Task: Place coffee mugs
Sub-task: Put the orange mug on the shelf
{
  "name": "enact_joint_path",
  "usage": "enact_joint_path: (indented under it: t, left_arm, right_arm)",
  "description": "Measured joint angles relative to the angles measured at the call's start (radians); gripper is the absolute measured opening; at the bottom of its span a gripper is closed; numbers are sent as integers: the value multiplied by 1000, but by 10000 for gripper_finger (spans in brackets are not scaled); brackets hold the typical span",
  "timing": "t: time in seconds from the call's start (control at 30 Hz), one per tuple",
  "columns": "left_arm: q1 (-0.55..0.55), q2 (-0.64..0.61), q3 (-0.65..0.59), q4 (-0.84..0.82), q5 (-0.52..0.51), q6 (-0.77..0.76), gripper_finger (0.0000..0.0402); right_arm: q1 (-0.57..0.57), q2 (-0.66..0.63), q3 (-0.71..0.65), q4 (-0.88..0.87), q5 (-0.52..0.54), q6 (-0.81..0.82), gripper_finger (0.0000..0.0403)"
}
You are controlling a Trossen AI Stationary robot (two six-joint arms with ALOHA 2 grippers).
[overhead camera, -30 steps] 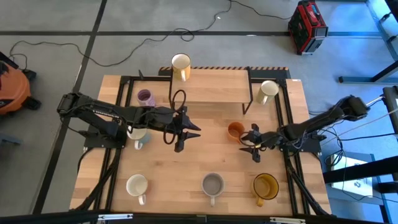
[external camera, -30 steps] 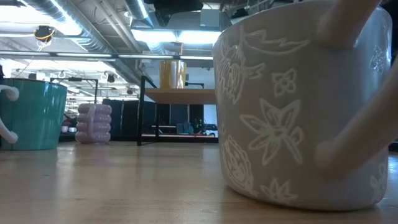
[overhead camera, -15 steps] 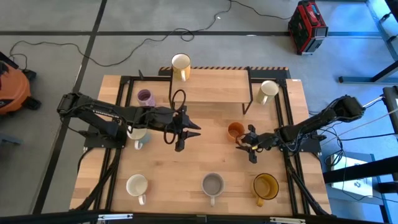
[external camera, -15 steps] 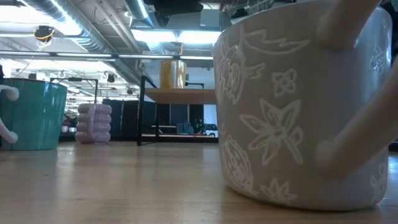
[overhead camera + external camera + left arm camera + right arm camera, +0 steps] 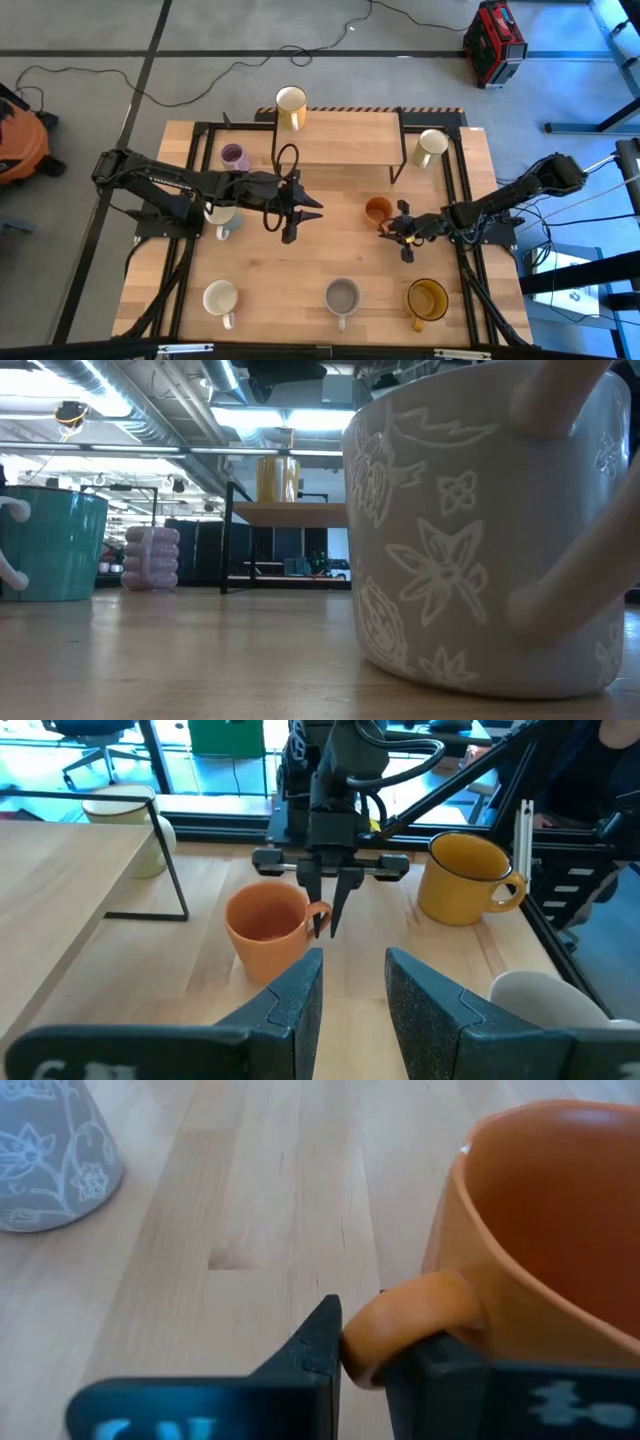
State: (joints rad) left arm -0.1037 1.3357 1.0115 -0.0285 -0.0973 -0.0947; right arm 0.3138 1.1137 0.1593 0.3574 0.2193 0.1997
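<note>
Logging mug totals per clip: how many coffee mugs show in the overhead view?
8: cream on shelf, cream right, lilac, one under left arm, orange, front row white, grey, amber.

High view looks straight down on the whole tabletop (image 5: 300, 270). Low view sits at tabletop level, tight against a grey mug (image 5: 480, 530). Both wrist views share the orange mug (image 5: 268, 925).

The tabletop (image 5: 300, 280) is pale wood, and the arms and right pincer (image 5: 326, 916) are black. The mugs are orange (image 5: 268, 928), amber-yellow (image 5: 462, 878), lilac (image 5: 234, 156), teal (image 5: 52, 542), cream (image 5: 290, 101), and grey with white flowers (image 5: 480, 530).
</note>
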Motion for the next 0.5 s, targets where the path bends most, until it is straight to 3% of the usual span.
enact_joint_path:
  t: [0.5]
  left_arm:
    - [2, -42, 2, 34, -45, -7, 105]
  right_arm:
    - [0, 2, 236, -130, -54, -94, 8]
